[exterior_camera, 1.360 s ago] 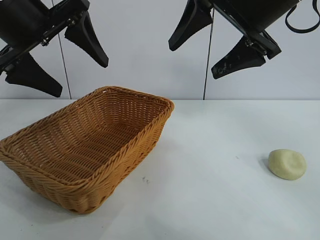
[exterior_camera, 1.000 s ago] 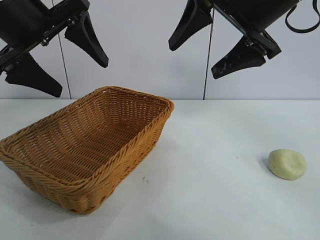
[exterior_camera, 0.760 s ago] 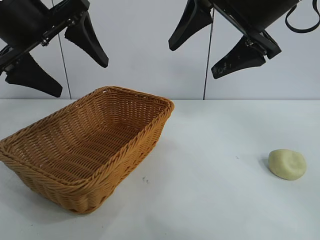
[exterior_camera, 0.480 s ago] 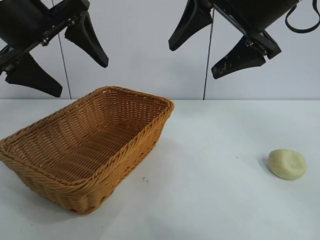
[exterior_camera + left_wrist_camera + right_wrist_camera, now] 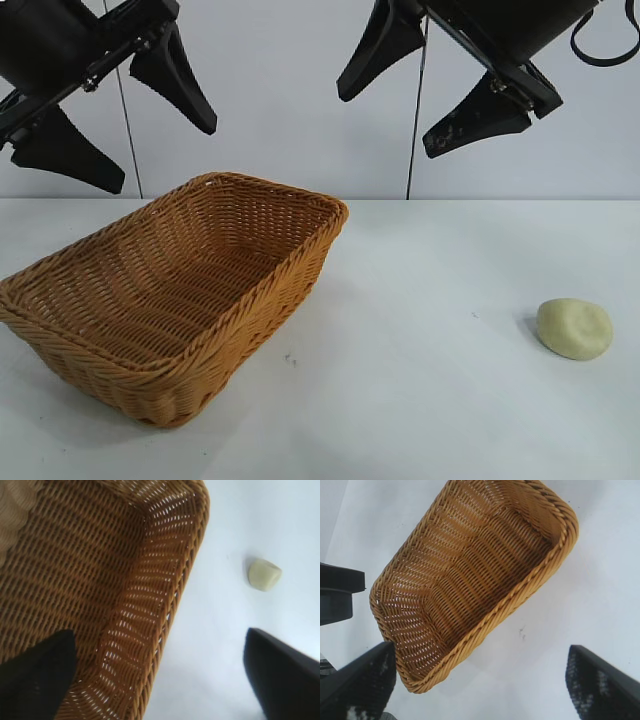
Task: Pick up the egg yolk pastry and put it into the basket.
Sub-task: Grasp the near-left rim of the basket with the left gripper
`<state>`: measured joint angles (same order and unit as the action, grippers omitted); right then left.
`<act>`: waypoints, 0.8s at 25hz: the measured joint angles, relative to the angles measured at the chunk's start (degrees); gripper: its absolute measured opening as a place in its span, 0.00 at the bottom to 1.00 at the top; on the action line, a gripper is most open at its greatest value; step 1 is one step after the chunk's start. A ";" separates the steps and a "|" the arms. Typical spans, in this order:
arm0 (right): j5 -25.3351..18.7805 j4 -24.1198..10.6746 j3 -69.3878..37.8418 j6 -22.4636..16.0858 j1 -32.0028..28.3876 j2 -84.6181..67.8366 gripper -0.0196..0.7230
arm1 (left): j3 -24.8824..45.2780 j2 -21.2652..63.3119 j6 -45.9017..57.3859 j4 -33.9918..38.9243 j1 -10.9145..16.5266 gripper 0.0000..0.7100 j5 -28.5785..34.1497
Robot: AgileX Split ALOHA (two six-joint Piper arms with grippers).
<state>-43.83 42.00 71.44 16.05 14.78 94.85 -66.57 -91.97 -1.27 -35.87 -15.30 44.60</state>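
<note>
The egg yolk pastry (image 5: 574, 328), a small pale cream dome, lies on the white table at the right. It also shows in the left wrist view (image 5: 264, 574). The orange-brown wicker basket (image 5: 120, 345) stands empty at the left, and shows in the left wrist view (image 5: 185, 575) and the right wrist view (image 5: 540, 577). My left gripper (image 5: 115, 120) hangs open high above the basket. My right gripper (image 5: 420, 95) hangs open high above the table's middle, well up and left of the pastry. Both are empty.
The white table (image 5: 420, 400) stretches between the basket and the pastry. A pale wall with a vertical seam (image 5: 412, 150) stands behind. A small dark mark (image 5: 290, 358) lies on the table beside the basket.
</note>
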 joint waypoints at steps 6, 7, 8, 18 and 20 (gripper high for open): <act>0.00 0.00 0.00 0.00 0.00 0.00 0.88 | 2.52 6.02 17.13 11.25 -0.78 0.98 -0.48; 0.00 0.00 0.00 0.00 0.00 0.00 0.88 | 3.29 7.13 20.97 13.14 -1.59 0.98 -0.48; 0.00 0.00 0.00 0.00 0.00 0.00 0.88 | 4.06 8.15 25.13 15.81 -2.43 0.98 -0.48; 0.00 0.00 0.00 0.00 0.00 0.00 0.88 | 5.97 9.85 66.91 35.29 -8.33 0.98 3.29; 0.00 0.00 0.00 0.00 0.00 0.00 0.88 | 5.97 9.85 70.79 35.32 -8.33 0.98 3.64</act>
<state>-43.83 42.00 71.44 16.05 14.78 94.85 -60.60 -82.12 69.53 -0.55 -23.64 48.24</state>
